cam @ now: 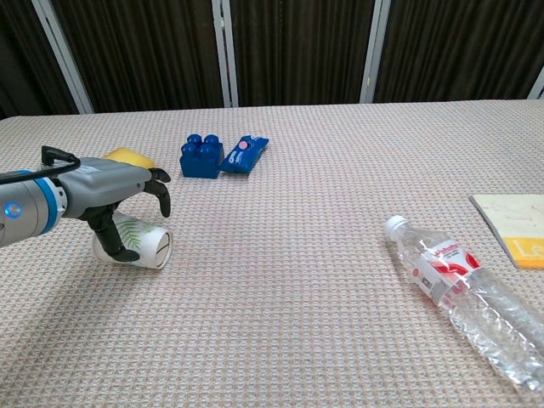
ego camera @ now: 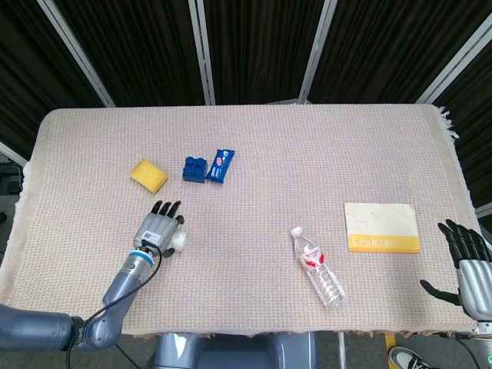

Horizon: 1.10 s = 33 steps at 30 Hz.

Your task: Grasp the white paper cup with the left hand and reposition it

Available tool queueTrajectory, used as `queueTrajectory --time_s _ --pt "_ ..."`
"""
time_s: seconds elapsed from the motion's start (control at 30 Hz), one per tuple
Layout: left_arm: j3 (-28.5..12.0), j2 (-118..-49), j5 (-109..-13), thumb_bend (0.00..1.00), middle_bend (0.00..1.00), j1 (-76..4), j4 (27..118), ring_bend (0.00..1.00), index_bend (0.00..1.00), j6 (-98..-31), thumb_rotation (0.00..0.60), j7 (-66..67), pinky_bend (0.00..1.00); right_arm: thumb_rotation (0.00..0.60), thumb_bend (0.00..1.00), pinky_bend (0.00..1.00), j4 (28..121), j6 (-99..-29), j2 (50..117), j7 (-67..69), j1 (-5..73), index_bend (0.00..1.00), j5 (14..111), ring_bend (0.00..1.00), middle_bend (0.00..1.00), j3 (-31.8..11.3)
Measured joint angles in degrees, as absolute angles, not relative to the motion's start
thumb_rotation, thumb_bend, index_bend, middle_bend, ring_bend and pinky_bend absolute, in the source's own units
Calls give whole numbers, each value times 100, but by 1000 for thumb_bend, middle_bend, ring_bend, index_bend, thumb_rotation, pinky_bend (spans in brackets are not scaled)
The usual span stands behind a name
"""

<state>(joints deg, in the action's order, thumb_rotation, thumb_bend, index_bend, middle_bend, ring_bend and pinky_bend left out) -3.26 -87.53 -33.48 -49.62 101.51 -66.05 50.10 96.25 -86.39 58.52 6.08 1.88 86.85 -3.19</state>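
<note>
i am curling my left hand (cam: 110, 195) over the white paper cup (cam: 140, 242), lying sideways on the table (cam: 289, 289) just in front of the yellow sponge (ego camera: 148, 175); fingers (cam: 157, 189) arching over it, thumb touching, grip not clearly closed. next, tightening before lifting.

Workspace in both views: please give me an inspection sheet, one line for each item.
Surface: table covered with a beige woven cloth, fringe at the right edge.
Job's things: white paper cup with a leaf print lies on its side, mouth toward the right in the chest view.
Clutter: yellow sponge, blue block, blue packet, plastic bottle lying down, yellow-and-cream booklet.
Hands: left hand lies over the cup, fingers draped across it; right hand open above the table's right corner.
Cables: a thin black cable loops at the left wrist.
Surroundings: dark curtains with pale frame bars behind.
</note>
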Motion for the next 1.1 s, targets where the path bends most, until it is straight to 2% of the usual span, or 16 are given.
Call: queueTrajectory --time_s 0.2,0.43,0.8,1.1 --pt "-192 -8970 -3411 173 0 -5019 10068 0 317 -6774 600 5310 0 600 52 0 9626 -8651 5848 625 184 0 8690 0 0 -321" --pt "-51 -9215 -3533 175 0 -5016 9905 0 486 -6994 600 5591 0 600 51 0 9627 -8661 5839 645 180 0 8680 0 0 -331" --pt "-236 -9094 -3805 176 0 -4840 10085 0 491 -7021 600 5053 0 600 53 0 9619 -8657 5850 632 181 0 8677 0 0 -331" --pt "-643 -9025 -4325 173 0 -4451 10309 0 488 -7037 600 3466 0 600 53 0 9625 -8654 5858 605 184 0 8698 0 0 -321"
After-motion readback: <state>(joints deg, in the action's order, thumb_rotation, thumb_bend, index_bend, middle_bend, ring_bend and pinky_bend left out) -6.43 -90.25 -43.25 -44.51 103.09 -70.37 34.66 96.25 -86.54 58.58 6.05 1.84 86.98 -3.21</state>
